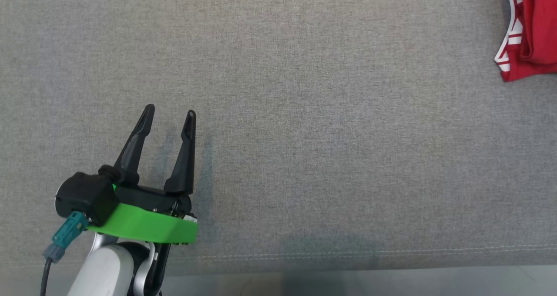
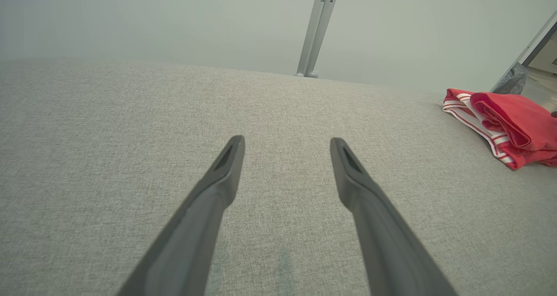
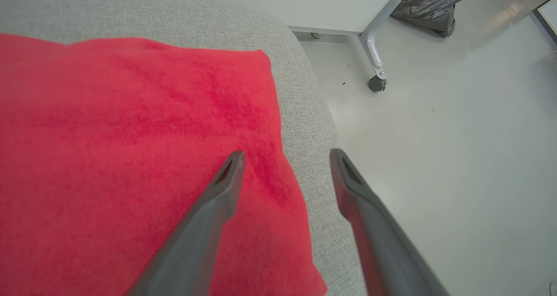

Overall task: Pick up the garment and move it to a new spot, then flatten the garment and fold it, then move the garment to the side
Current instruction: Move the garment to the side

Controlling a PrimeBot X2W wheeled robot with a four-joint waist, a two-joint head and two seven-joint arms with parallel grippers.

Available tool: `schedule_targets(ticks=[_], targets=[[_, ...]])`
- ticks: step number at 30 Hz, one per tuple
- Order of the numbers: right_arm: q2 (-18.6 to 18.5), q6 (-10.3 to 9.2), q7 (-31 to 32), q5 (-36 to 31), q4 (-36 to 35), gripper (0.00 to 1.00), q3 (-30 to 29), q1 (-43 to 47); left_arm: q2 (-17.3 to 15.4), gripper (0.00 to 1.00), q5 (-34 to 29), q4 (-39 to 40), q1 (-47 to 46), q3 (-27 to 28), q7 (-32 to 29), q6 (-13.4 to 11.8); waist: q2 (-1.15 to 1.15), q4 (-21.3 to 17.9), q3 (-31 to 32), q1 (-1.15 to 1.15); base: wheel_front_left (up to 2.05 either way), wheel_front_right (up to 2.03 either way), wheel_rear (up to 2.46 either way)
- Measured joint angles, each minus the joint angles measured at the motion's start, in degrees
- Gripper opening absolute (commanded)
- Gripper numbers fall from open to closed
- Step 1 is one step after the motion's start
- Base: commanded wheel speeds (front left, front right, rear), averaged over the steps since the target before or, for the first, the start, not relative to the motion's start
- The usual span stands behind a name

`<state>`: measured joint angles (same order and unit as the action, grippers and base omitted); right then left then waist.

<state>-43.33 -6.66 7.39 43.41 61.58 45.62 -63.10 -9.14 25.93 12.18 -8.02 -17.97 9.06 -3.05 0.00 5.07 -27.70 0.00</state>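
Red garment (image 1: pixel 537 26) at cushion (image 1: pixel 304 113) edge, right gripper (image 3: pixel 287 154) spread above it; left gripper (image 1: pixel 170 109) spread — empty

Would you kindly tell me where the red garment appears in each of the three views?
Head view: garment at the top right corner.
Left wrist view: garment at the right edge.
Right wrist view: garment across the left half.
Shared landmark: the grey cushion under it.

left end effector (image 1: pixel 170 109) and right end effector (image 3: pixel 287 153) both gape wide.
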Motion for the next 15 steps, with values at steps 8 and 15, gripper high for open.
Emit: schedule_targets(ticks=[8,15], targets=[[2.3,0.01,-3.6,-0.1,-0.1,1.00,0.2,0.3,0.0,1.00,0.0,-1.5,0.0,1.1,0.2,-0.3,0.00,-1.4,2.6,0.00,0.00,0.00,0.00],[5.1,2.01,-8.1,-1.2,-3.1,1.00,1.1,0.0,0.0,1.00,0.0,-3.7,0.1,2.6,1.9,-0.6,0.00,-3.2,6.0,0.00,0.00,0.00,0.00]])
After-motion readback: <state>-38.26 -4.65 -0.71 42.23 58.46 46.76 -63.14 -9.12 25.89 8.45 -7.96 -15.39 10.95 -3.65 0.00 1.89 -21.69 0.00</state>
